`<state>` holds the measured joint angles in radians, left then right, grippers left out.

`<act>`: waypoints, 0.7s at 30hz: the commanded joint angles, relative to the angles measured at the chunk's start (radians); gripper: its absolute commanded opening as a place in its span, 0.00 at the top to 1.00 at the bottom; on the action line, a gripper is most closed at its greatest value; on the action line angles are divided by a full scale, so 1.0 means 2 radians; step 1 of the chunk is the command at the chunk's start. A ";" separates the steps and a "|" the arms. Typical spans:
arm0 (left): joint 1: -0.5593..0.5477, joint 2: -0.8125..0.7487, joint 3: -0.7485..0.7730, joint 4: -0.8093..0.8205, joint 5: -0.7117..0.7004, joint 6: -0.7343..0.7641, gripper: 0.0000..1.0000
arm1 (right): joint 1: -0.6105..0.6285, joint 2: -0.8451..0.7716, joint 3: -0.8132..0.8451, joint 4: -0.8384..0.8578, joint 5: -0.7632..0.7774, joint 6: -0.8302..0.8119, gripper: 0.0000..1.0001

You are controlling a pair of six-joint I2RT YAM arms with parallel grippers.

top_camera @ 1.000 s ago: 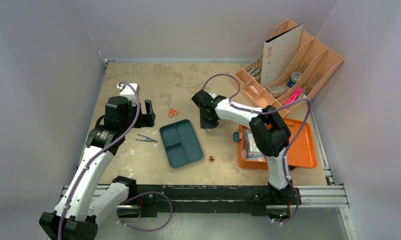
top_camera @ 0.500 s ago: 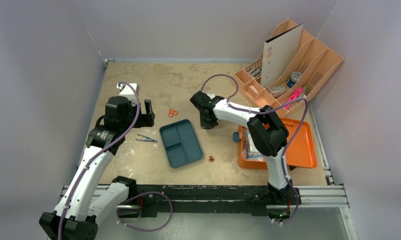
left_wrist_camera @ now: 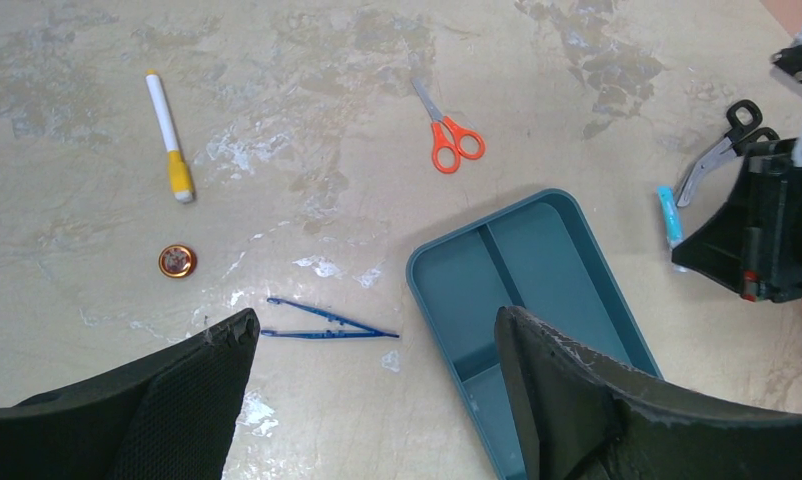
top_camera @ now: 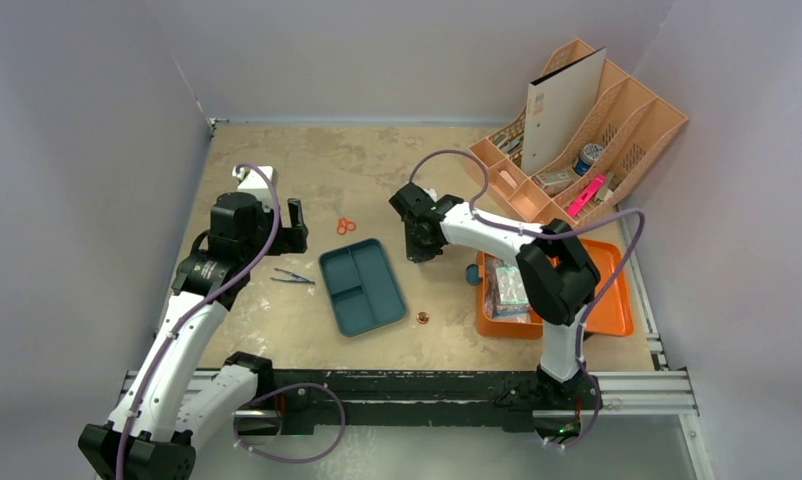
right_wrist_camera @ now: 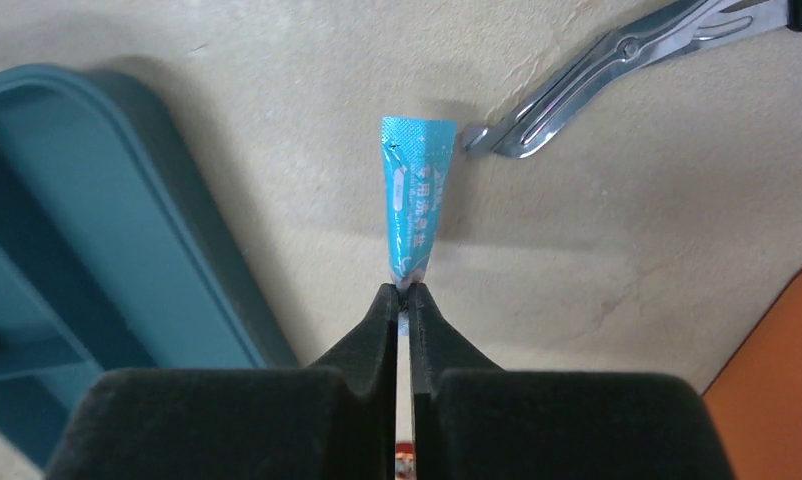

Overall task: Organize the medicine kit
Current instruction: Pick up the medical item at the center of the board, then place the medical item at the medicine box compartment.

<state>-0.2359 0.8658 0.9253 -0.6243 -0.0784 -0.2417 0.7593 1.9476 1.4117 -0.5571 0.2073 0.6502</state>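
The medicine kit (top_camera: 605,297) lies open at the right, bright orange, with packets (top_camera: 507,290) in its left half; its corner (right_wrist_camera: 777,385) shows in the right wrist view. My right gripper (top_camera: 422,246) (right_wrist_camera: 404,292) is shut on the narrow end of a small turquoise tube (right_wrist_camera: 417,195) (left_wrist_camera: 667,215), just left of the kit. The tube points away from the fingers, low over the table. My left gripper (top_camera: 295,222) (left_wrist_camera: 375,320) hangs open and empty above blue tweezers (left_wrist_camera: 327,325) (top_camera: 292,277).
A dark teal tray (top_camera: 362,285) (left_wrist_camera: 567,260) lies empty between the arms. Around it are orange scissors (top_camera: 346,226) (left_wrist_camera: 455,140), metal shears (right_wrist_camera: 617,55) (left_wrist_camera: 722,150), a white marker (left_wrist_camera: 167,135) and small copper tins (left_wrist_camera: 177,261) (top_camera: 422,319). A peach organizer (top_camera: 577,130) fills the back right.
My right gripper's fingers have closed onto the turquoise tube, and that arm has shifted slightly to the right. The left arm has stayed still.
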 commanded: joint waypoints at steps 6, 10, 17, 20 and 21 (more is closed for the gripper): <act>0.001 0.005 0.001 0.000 -0.007 0.002 0.15 | 0.006 -0.095 -0.031 0.035 -0.069 -0.003 1.00; 0.001 0.005 0.002 -0.001 -0.015 0.001 0.15 | 0.023 -0.113 -0.036 0.049 -0.102 0.000 1.00; 0.001 0.013 0.004 -0.006 -0.034 -0.003 0.15 | 0.086 -0.118 -0.042 0.076 -0.157 -0.002 1.00; 0.001 0.019 0.004 -0.009 -0.041 -0.004 0.15 | 0.113 -0.113 -0.049 0.094 -0.177 -0.010 1.00; 0.001 0.022 0.005 -0.012 -0.045 -0.005 0.15 | 0.119 -0.109 -0.052 0.100 -0.186 -0.014 1.00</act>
<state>-0.2359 0.8974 0.9253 -0.6445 -0.1276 -0.2432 0.9478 1.7336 1.3251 -0.4152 -0.0757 0.6468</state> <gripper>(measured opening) 0.856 0.018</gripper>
